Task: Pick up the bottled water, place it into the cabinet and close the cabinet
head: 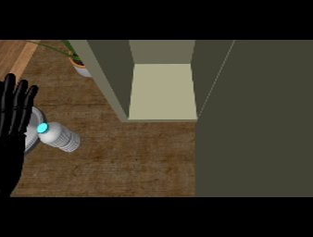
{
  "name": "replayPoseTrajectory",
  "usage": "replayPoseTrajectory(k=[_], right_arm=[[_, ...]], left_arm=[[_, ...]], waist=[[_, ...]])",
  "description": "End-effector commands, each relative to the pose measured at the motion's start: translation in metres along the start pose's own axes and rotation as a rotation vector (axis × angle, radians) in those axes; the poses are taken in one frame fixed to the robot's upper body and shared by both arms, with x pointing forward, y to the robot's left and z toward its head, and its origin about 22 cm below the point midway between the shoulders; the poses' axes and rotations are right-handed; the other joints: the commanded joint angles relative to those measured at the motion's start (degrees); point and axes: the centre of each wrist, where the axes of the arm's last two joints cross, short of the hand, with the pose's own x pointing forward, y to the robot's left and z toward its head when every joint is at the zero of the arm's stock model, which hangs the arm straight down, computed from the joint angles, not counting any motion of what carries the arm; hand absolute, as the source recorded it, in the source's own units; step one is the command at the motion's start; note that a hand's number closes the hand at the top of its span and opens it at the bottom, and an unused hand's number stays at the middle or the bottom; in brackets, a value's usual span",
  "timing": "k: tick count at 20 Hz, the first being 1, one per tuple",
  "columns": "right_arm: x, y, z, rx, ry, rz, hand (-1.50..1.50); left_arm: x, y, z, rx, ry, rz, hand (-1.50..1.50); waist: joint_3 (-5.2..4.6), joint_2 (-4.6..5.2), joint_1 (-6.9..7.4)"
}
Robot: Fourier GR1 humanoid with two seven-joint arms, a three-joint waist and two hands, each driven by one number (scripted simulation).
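Counter point(132, 157) beside left robot hand point(5, 134), fingers straight.

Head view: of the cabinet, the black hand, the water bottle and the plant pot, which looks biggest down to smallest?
1. cabinet, by far the largest.
2. left hand, though it is nearer the camera, which may enlarge it.
3. water bottle.
4. plant pot, only partly visible, so its place below the bottle is unsure.

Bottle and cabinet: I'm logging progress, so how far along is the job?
Nothing looks done yet. The bottle stands upright on the counter, outside the cabinet, whose shelf is bare and whose door stands open. In hand: nothing; the left robot hand is open at the view's left edge, beside the bottle. Left to do: grasp the bottle, place it inside, close the door.
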Motion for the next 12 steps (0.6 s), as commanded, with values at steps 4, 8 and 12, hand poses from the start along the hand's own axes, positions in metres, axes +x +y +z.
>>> replayPoseTrajectory(k=[4,8,12], right_arm=[[0.023,0.008,0.025,0.019,0.037,0.027,-1.5],[0.016,0.026,0.03,0.213,0.114,-0.068,-1.5],[0.03,0.023,0.04,0.228,0.142,-0.093,-1.5]], left_arm=[[-0.008,0.068,-0.007,-0.193,-0.067,0.14,-1.5],[-0.034,0.086,0.01,-0.306,0.114,0.346,-1.5],[-0.027,0.148,0.015,-0.334,0.144,0.393,-1.5]], waist=[[-0.58,0.67,-0.24],[-0.63,0.79,0.49],[-0.47,0.65,0.51]])
